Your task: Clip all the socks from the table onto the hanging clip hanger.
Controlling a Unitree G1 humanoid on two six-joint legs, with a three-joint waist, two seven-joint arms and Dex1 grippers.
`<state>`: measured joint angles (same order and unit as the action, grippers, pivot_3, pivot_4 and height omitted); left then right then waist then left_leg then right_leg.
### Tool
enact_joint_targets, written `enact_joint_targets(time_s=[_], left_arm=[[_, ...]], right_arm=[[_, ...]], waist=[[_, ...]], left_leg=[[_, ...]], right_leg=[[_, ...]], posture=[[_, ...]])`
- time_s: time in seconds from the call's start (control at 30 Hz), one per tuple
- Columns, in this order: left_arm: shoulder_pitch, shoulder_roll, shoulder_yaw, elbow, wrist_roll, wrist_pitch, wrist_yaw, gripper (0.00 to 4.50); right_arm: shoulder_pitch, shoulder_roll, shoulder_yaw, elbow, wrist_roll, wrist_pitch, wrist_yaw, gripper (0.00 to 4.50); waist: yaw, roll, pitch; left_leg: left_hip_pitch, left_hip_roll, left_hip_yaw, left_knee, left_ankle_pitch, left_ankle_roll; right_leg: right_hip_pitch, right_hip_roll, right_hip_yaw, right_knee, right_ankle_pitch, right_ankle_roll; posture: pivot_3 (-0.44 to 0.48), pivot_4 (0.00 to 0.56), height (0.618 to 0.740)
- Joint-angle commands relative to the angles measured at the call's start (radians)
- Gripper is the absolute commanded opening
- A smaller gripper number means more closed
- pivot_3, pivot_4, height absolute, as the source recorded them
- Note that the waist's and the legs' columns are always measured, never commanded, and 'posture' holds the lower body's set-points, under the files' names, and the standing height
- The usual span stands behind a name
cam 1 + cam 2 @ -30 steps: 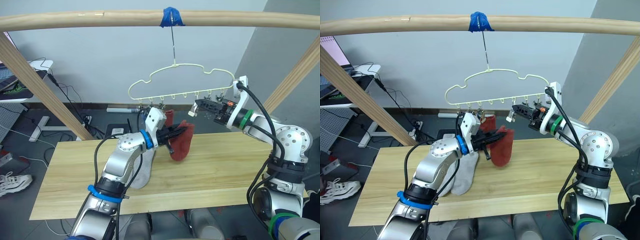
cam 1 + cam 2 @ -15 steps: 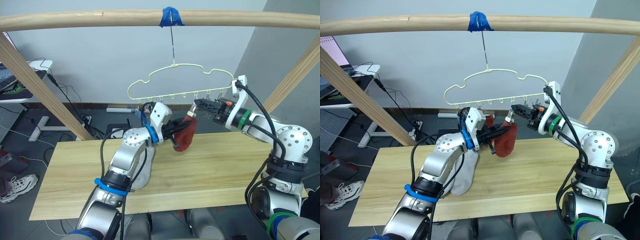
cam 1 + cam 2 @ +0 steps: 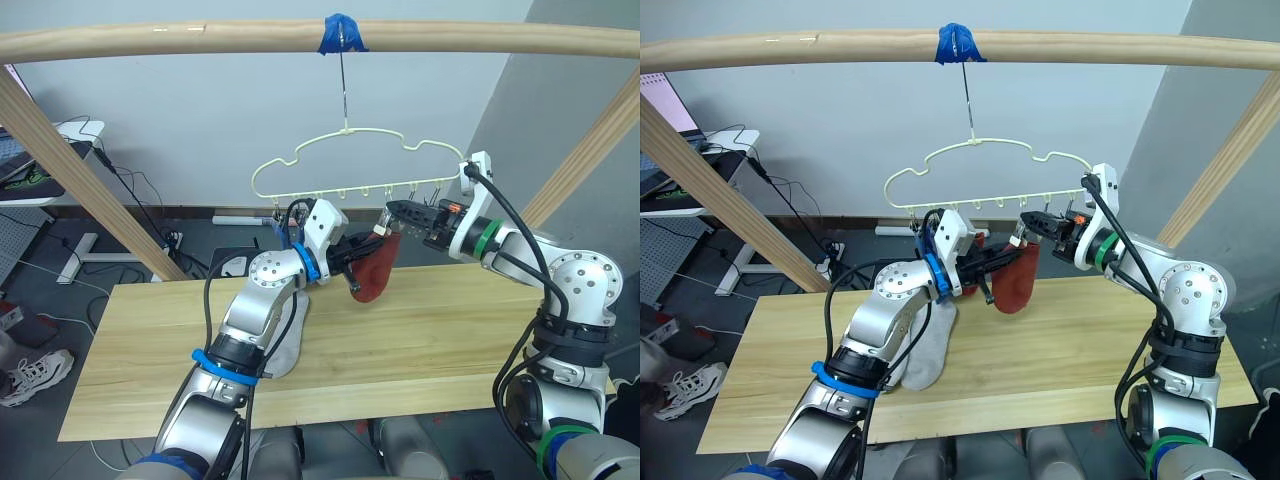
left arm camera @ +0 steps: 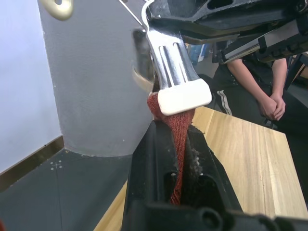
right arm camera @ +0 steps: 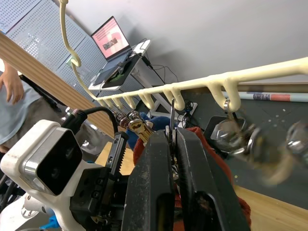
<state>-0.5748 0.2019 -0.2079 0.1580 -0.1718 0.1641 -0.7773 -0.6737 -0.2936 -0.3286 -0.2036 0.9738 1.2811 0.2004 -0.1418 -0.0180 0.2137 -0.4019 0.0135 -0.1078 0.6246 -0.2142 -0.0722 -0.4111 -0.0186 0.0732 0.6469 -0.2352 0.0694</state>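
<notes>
My left pincer (image 3: 362, 251) is clamped on the rust red sock (image 3: 376, 268), lifted over the surface's (image 3: 420, 340) far edge. My right pincer (image 3: 396, 211) squeezes a clip (image 4: 175, 77) on the clip hanger (image 3: 350, 163). I should feed the cuff fully in, then release.

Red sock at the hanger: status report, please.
Left gripper shut on red sock, raised to a clip. Right gripper squeezing that clip. Grey sock lies on the table. Nothing blocking.

Grey sock (image 3: 288, 340) partly behind left arm, swinging clips (image 5: 255, 144) blurred — person (image 4: 255, 91) cut off at edge
</notes>
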Motion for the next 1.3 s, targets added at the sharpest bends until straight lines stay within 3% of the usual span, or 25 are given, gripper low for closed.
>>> enact_joint_targets(time_s=[0.03,0.4,0.5,0.83,1.0,1.13,1.3], left_arm=[[-0.035,-0.004,0.008,-0.006,0.016,-0.046,0.015,0.02],[-0.046,-0.023,0.022,-0.013,0.000,-0.068,0.011,0.02],[-0.044,-0.024,0.020,-0.017,-0.001,-0.063,0.009,0.00],[-0.054,-0.027,0.022,0.000,0.007,-0.066,0.008,0.00],[-0.062,-0.027,0.025,0.017,0.014,-0.070,0.013,0.00],[-0.069,-0.026,0.026,0.048,0.023,-0.087,0.011,0.00],[-0.068,-0.018,0.035,0.083,0.004,-0.089,-0.017,1.46]], right_arm=[[0.008,-0.009,0.012,-0.043,0.022,-0.012,0.013,0.00],[0.025,0.002,0.034,-0.051,0.008,-0.052,-0.007,0.00],[0.026,0.003,0.036,-0.050,0.007,-0.061,-0.011,0.85],[0.036,0.004,0.013,-0.060,0.045,-0.051,-0.020,4.48],[0.060,-0.075,-0.031,-0.098,0.109,-0.017,-0.012,4.48],[0.142,-0.199,-0.056,-0.235,0.135,-0.032,0.024,4.48],[0.261,-0.246,-0.038,-0.398,0.105,-0.129,0.031,4.50]], waist=[[0.000,0.000,0.000],[0.000,0.000,0.000],[0.001,0.000,0.000],[0.002,0.000,0.000],[0.004,0.000,0.000],[0.005,0.001,0.001],[-0.006,0.001,0.001]], left_leg=[[0.000,0.000,0.000,0.000,0.000,0.000],[0.000,0.000,0.000,0.000,0.000,0.000],[0.000,0.000,0.000,0.000,0.000,0.000],[0.000,0.000,0.000,0.000,0.000,0.000],[0.000,0.000,0.000,0.000,0.000,0.000],[-0.001,0.000,0.000,0.000,0.000,0.000],[-0.001,0.000,0.001,0.000,-0.001,0.001]], right_leg=[[0.000,0.000,0.000,0.000,0.000,0.000],[0.000,0.000,0.000,0.000,0.000,0.000],[0.000,0.000,0.000,0.000,0.000,0.000],[0.000,0.000,0.000,0.000,0.000,0.000],[0.000,0.000,0.000,0.000,0.000,0.000],[0.000,0.000,0.000,-0.001,-0.001,0.001],[0.000,0.000,0.000,-0.001,-0.002,0.002]], posture=[[-0.168,0.161,0.740],[-0.164,0.166,0.740],[-0.165,0.168,0.740],[-0.163,0.178,0.740],[-0.173,0.184,0.740],[-0.200,0.190,0.740],[-0.228,0.193,0.740]])
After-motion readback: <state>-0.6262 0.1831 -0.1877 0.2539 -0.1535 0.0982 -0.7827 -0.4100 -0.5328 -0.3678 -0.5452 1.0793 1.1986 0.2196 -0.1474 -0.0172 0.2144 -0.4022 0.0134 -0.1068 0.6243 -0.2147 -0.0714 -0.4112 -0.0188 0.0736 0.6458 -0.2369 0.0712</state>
